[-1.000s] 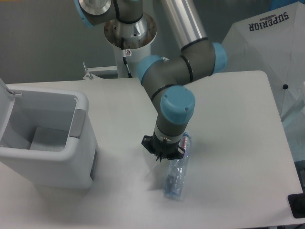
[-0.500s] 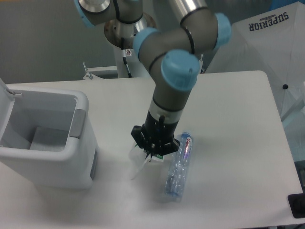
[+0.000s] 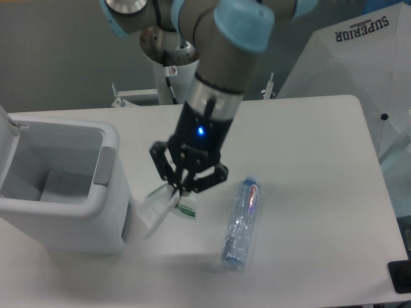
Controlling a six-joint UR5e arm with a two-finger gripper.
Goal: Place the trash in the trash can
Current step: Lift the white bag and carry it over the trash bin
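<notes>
I see the pouch, translucent white with a green strip at its top end, hanging just left of the frame's centre. The green end sits up by the claw and the pale body trails down and to the left, tilted, off the worktop. My claw is pinched narrow on that green end, its dark fingers drawn in around it, so it is holding the pouch. A blue light glows on the wrist just above.

The bottle, the second piece of trash, lies on its side on the worktop to the lower right of the claw, well apart from the pouch. It is clear, with a red-and-white label near its upper end and a bluish tint at its lower end. So I count two pieces of trash: one in the claw, one lying flat.

The trash can stands at the left edge of the frame, just beside the hanging pouch. It is a white-grey rectangular bin with rounded corners and a darker grey patch on the side facing the claw. Its lid is swung up at the far left, so the mouth is open. Inside I see only the pale walls and floor; I cannot make out anything lying in it. There is one bin.

In the upper right, behind the worktop, is a white umbrella with dark lettering.
</notes>
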